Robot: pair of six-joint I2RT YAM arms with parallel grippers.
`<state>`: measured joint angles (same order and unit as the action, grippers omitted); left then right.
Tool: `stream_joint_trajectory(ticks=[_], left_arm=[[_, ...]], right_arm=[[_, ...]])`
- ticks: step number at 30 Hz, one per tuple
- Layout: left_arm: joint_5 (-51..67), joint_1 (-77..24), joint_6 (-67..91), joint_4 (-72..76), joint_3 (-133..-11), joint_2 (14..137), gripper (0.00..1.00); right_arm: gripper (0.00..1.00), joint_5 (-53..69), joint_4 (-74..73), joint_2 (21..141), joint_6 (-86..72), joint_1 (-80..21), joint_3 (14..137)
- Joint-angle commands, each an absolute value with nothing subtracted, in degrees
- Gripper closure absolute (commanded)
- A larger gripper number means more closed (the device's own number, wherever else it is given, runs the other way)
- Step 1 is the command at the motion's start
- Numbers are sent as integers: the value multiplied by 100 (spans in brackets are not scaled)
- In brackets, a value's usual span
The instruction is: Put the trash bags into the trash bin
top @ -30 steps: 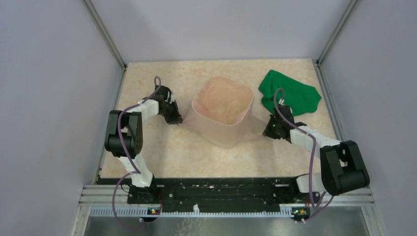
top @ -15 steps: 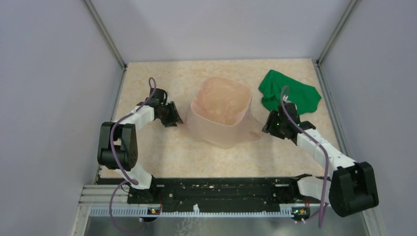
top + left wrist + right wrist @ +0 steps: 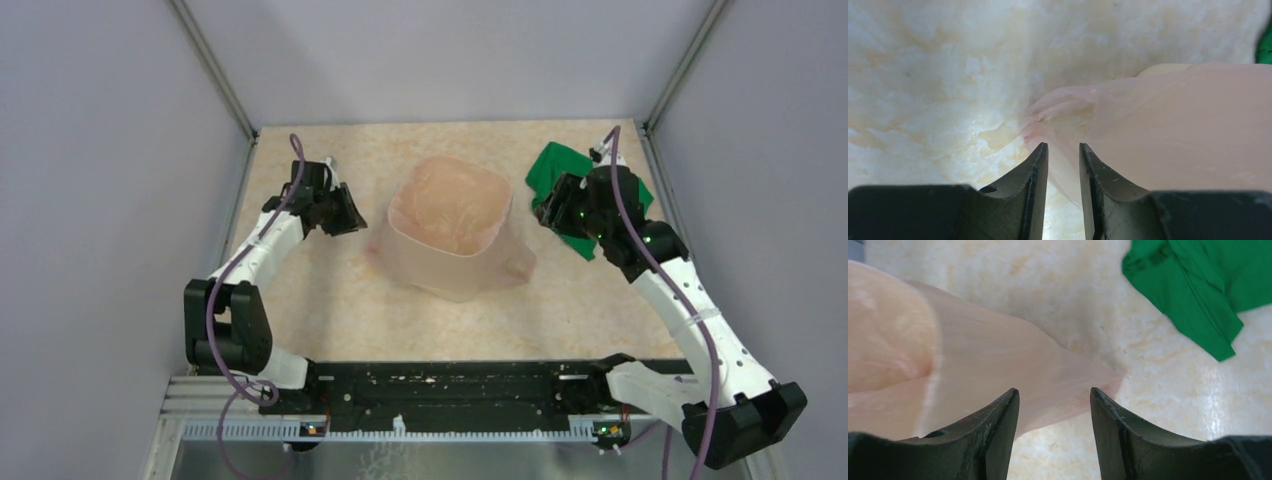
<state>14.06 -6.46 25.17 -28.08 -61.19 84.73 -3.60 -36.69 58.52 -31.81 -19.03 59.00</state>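
The pale-pink trash bag (image 3: 455,268) lines the cream-beige trash bin (image 3: 452,160) and hangs down over its outer walls; the bin shows only through the film. Loose bag corners lie on the table at left (image 3: 1058,112) and at right (image 3: 1088,377). My left gripper (image 3: 350,215) hovers to the left of the bin, its jaws a narrow gap apart and empty (image 3: 1063,150). My right gripper (image 3: 553,205) is raised at the bin's right, jaws wide open and empty (image 3: 1054,392), above the right bag corner.
A crumpled green cloth (image 3: 590,190) lies at the back right, partly under my right arm; it also shows in the right wrist view (image 3: 1198,290). Grey walls enclose the marbled tabletop (image 3: 340,300) on three sides.
Both grippers have drawn up and away from the bag's lower corners. The left moved back and left; the right rose toward the green cloth. The bag corners now lie slack.
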Motion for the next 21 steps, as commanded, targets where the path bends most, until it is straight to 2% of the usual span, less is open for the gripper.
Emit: stream_joint_trajectory(ticks=[1, 12, 21], left_arm=[[1735, -976, 2588, -2653, -6491, 8336, 66], [1425, -2189, 3199, -2266, -6051, 8245, 75], [1023, -3231, 4012, -1703, -5297, 7732, 78]], right_arm=[[45, -570, -3977, 6024, -2978, -2302, 7119], [44, -1276, -4614, 7820, -2476, -4009, 9434], [42, -1626, -5141, 8668, -2259, -4704, 9765]])
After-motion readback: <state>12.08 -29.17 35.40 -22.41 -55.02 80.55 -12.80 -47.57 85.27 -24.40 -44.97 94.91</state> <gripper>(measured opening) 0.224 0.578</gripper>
